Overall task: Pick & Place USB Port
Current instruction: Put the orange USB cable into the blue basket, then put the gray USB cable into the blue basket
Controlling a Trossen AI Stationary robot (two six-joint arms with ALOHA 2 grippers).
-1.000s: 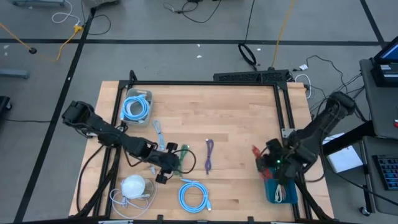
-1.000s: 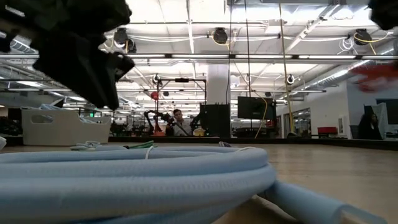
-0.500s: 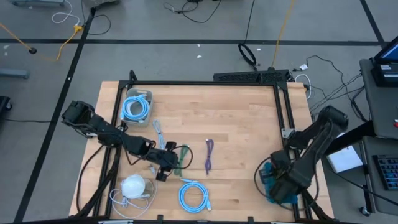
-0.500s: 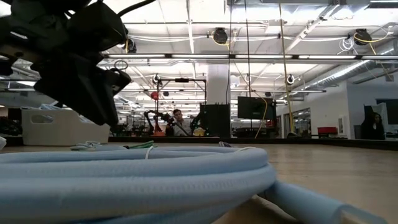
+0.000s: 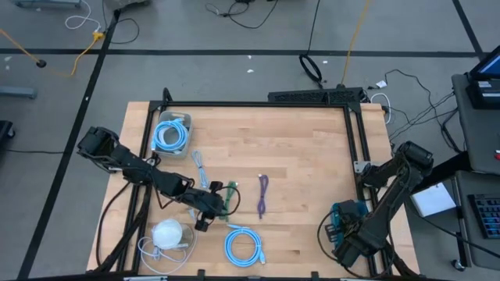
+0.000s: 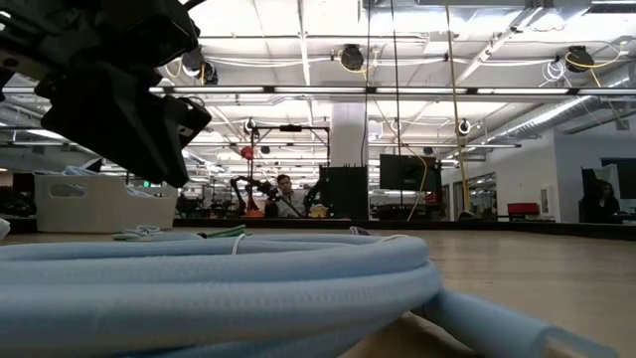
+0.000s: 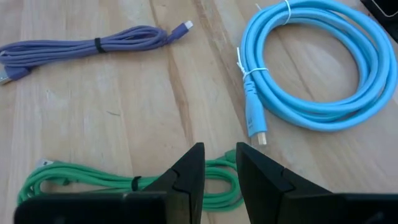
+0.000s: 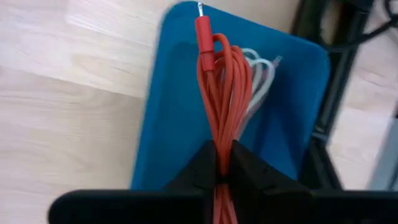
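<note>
your red cable [image 8: 222, 93] is a thin cord folded into a tight bundle of parallel strands, with a small red plug and a metal tip at its far end. the right gripper [image 8: 222, 163] has its fingers pinched closed on that bundle, the strands running up out from between the fingertips. the bundle's long axis runs straight away from the gripper, plug end pointing away, and it hangs over the blue bin [image 8: 168, 124], which already has a pale cable [image 8: 264, 71] lying inside, just beside the red strands. seen from above, the bin [image 5: 341, 215] sits at the wooden table's [image 5: 297, 148] right front corner, with the right arm bent over it.

your left gripper [image 7: 216, 163] hovers over the green cable [image 7: 93, 182] near the table's front middle, fingers a narrow gap apart and holding nothing. relative to the green cable, the purple cable [image 7: 87, 46] lies beyond it and the light blue coil [image 7: 323, 62] sits off to one side.
</note>
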